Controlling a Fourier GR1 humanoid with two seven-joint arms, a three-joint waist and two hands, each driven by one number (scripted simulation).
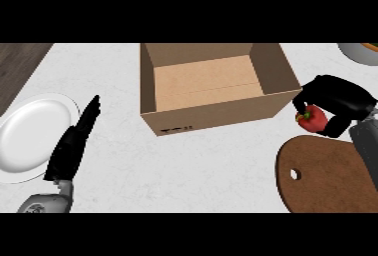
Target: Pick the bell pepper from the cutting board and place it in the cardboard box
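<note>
My right hand (338,100) is curled round a red bell pepper (313,120) with a green stem, held just right of the cardboard box (214,114) and above the far edge of the round brown cutting board (325,180). The box stands open at the counter's middle, and what shows of its inside is bare. The pepper is outside the box, next to its right wall. My left hand (74,142) rests at the left with fingers straight, holding nothing.
A white plate (29,135) lies at the left edge, partly under my left hand. A grey bowl's rim (360,52) shows at the top right corner. Dark wood (18,65) borders the pale counter at top left.
</note>
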